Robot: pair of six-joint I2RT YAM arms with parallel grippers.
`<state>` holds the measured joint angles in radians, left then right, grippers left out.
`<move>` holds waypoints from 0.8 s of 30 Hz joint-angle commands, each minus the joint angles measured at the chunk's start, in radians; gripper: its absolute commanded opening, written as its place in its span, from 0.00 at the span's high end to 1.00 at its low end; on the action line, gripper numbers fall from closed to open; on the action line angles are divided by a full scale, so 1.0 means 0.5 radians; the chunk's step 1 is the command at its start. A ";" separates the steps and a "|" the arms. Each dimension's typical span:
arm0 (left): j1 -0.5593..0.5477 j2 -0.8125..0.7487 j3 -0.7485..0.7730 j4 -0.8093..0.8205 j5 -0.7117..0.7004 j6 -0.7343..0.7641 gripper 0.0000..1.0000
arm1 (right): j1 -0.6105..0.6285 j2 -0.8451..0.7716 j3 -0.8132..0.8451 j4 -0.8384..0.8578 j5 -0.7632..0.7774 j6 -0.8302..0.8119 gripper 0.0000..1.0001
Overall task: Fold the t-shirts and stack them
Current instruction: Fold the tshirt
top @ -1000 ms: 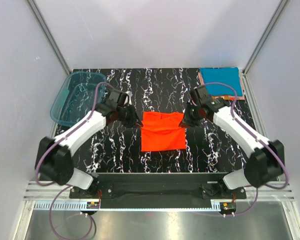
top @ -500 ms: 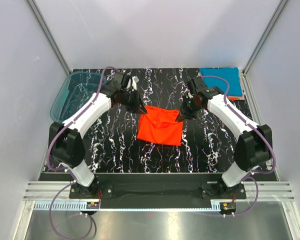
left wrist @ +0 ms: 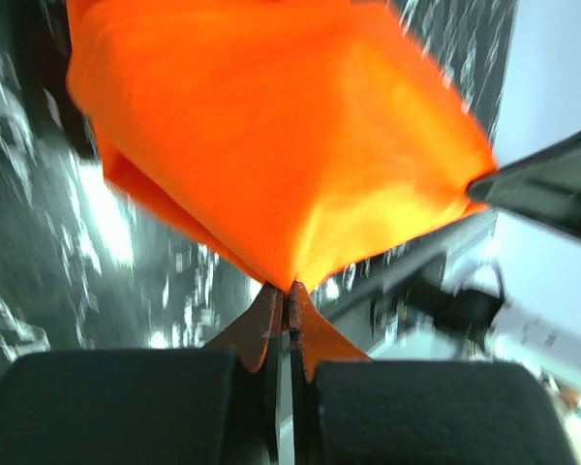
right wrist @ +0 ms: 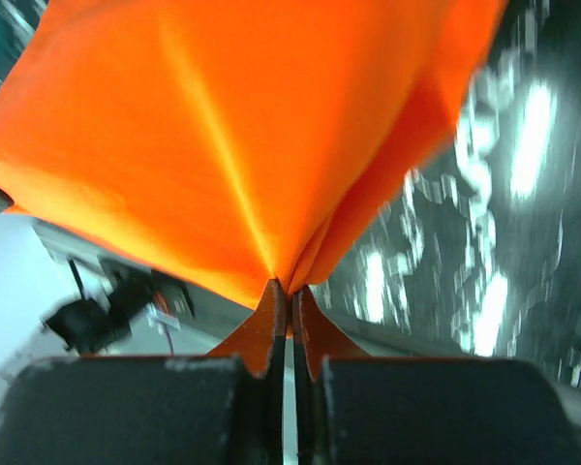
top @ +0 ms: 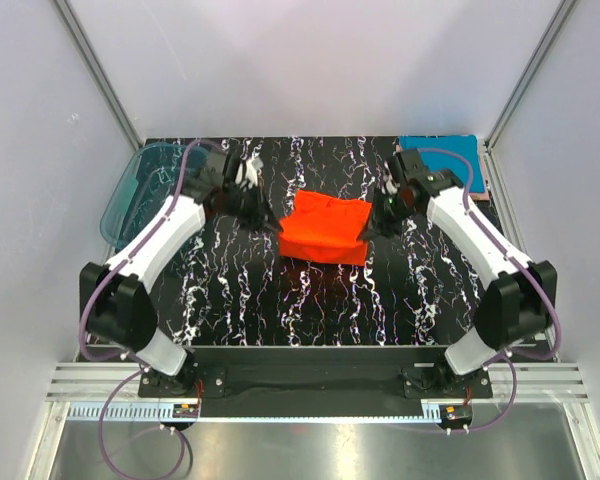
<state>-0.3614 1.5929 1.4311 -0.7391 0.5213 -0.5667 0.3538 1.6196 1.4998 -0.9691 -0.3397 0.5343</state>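
The bright orange-red t-shirt (top: 325, 228) hangs stretched between my two grippers above the middle of the black marbled table. My left gripper (top: 277, 229) is shut on its left corner; the cloth fills the left wrist view (left wrist: 271, 145). My right gripper (top: 367, 232) is shut on its right corner, and the cloth fills the right wrist view (right wrist: 242, 136) too. The folded teal blue t-shirt (top: 445, 155) lies at the far right corner, partly hidden by my right arm, with a pinkish-orange edge (top: 485, 185) of another shirt under it.
A translucent teal plastic tub (top: 145, 190) stands at the far left of the table (top: 310, 310). Grey walls and metal frame posts close in both sides and the back.
Both grippers have carried the orange-red shirt from the table's middle toward the back and lifted it. It was already hanging, now it hangs taut between them.
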 commanded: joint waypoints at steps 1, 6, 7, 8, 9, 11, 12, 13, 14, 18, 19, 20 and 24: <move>-0.047 -0.277 -0.312 0.107 0.249 -0.002 1.00 | 0.029 -0.296 -0.290 -0.117 -0.131 0.079 1.00; -0.157 -0.532 -0.815 0.220 0.375 0.007 1.00 | 0.154 -0.689 -0.762 -0.133 -0.161 0.260 1.00; -0.176 -0.559 -0.868 0.245 0.390 -0.002 1.00 | 0.182 -0.732 -0.833 -0.127 -0.167 0.287 1.00; -0.191 -0.578 -0.923 0.278 0.411 -0.002 1.00 | 0.219 -0.805 -0.909 -0.117 -0.183 0.357 1.00; -0.222 -0.611 -1.002 0.288 0.424 -0.008 1.00 | 0.280 -0.843 -1.050 -0.078 -0.195 0.388 1.00; -0.246 -0.636 -1.079 0.309 0.421 -0.020 1.00 | 0.347 -0.929 -1.183 -0.029 -0.229 0.484 1.00; -0.283 -0.642 -1.134 0.315 0.418 -0.014 1.00 | 0.366 -0.944 -1.305 0.026 -0.241 0.511 1.00; -0.302 -0.636 -1.156 0.303 0.403 -0.005 1.00 | 0.378 -0.956 -1.367 0.057 -0.296 0.533 1.00; -0.320 -0.621 -1.178 0.294 0.393 0.007 0.99 | 0.375 -0.944 -1.422 0.082 -0.327 0.563 1.00; -0.455 -0.566 -1.270 0.254 0.363 0.078 0.82 | 0.381 -0.764 -1.597 0.143 -0.464 0.524 0.99; -0.473 -0.575 -1.309 0.224 0.350 0.087 0.77 | 0.381 -0.739 -1.619 0.165 -0.514 0.515 0.95; -0.489 -0.584 -1.328 0.196 0.335 0.099 0.71 | 0.381 -0.705 -1.640 0.183 -0.550 0.499 0.80; -0.504 -0.777 -1.429 0.049 0.210 0.151 0.46 | 0.378 -0.665 -1.500 0.031 -0.460 0.337 0.38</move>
<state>-0.6109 1.2915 0.7376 -0.6628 0.6704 -0.5251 0.5377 1.2877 0.6792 -0.9184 -0.5621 0.7650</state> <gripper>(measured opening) 0.509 0.536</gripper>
